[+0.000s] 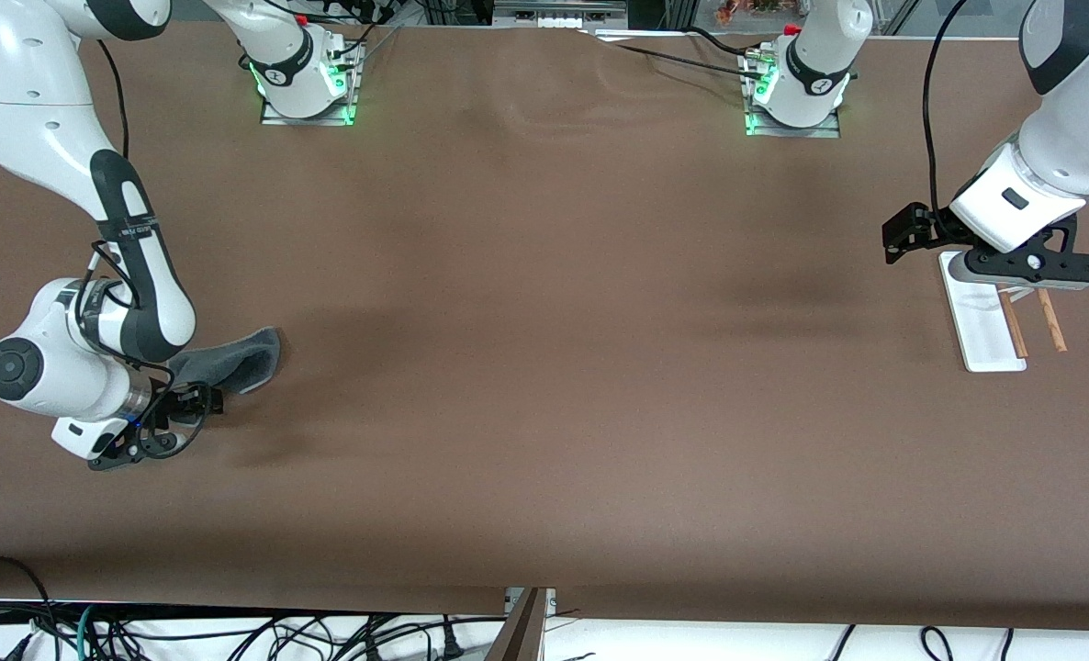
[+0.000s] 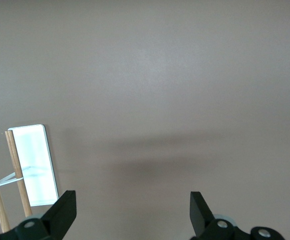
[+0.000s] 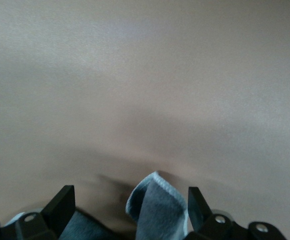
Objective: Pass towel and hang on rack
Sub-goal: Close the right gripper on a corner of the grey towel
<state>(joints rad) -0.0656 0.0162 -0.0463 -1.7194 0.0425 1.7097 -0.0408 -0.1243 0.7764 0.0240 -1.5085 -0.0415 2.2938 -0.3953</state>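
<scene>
Right gripper (image 3: 131, 210), fingers spread w/ soft dark grey towel (image 1: 237, 361) between, needing deep bite before clenching; left gripper (image 2: 133, 210) waiting, released, over white-based wooden-rod rack (image 1: 990, 326).

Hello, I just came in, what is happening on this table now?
The right gripper is down at the towel at the right arm's end of the table. Its fingers are open with a fold of the cloth between them, so the towel is not yet gripped. The left gripper hangs open above the rack at the left arm's end and waits. Nothing hangs on the rack's wooden rods yet.
</scene>
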